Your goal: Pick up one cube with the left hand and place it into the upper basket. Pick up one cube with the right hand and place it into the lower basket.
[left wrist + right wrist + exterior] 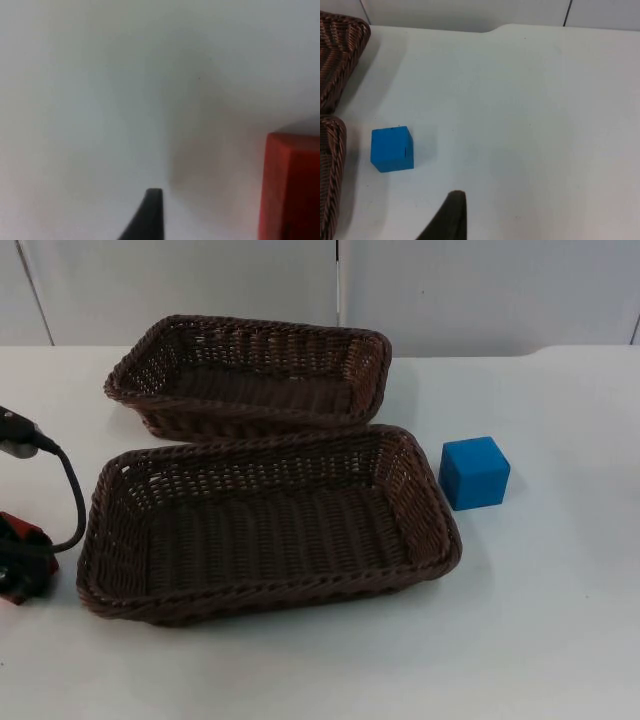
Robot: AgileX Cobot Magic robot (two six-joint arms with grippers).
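Now blue cube [474, 472] upright beside lower basket [430, 510]; red cube [290, 185] near left tool [22, 565].

Tabletop [560, 620]: white, flat, ending at a grey partition wall [470, 290] at the far edge. Resting on it: upper basket [250, 375], dark brown woven, rectangular, at the far side; lower basket [265, 520], same weave and larger in view, just in front of it with the rims nearly touching; blue cube [474, 472], just beside the lower basket's right end, apart from it. Red cube [20, 555] at the left edge of the top view, near the lower basket's left end.
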